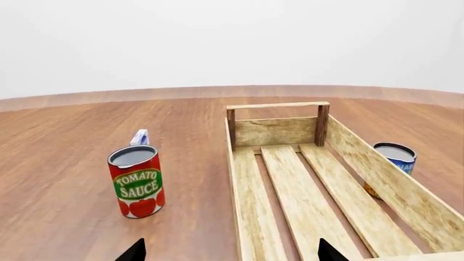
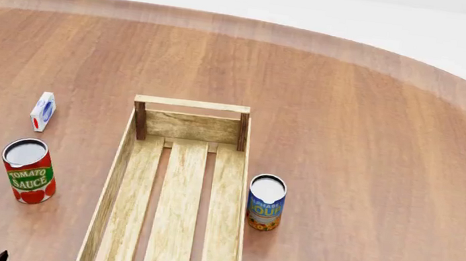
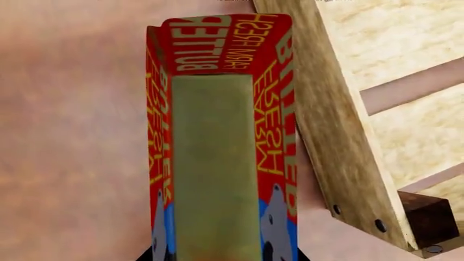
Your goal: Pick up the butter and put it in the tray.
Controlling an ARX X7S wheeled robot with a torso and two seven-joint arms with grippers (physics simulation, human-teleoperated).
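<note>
Butter (image 3: 217,152) fills the right wrist view, apparently clamped in the right pincer — dark fingertips (image 3: 156,254) just show either side of its near end. The carton's long axis runs away from the pincer, close alongside the tray (image 3: 340,136) wall, outside it. Next move likely sideways over that wall. Left pincer (image 1: 230,253) spread apart, empty, near the tray's near end.

A red cylindrical "Tomato Sauce" can (image 2: 28,171) with a green label band stands upright on the round brown wooden desk (image 2: 367,127). Just behind it lies a small white-blue-red carton (image 2: 42,111). Well apart from these 2, a blue-and-orange soup can (image 2: 266,203) with a grey lid stands upright.
</note>
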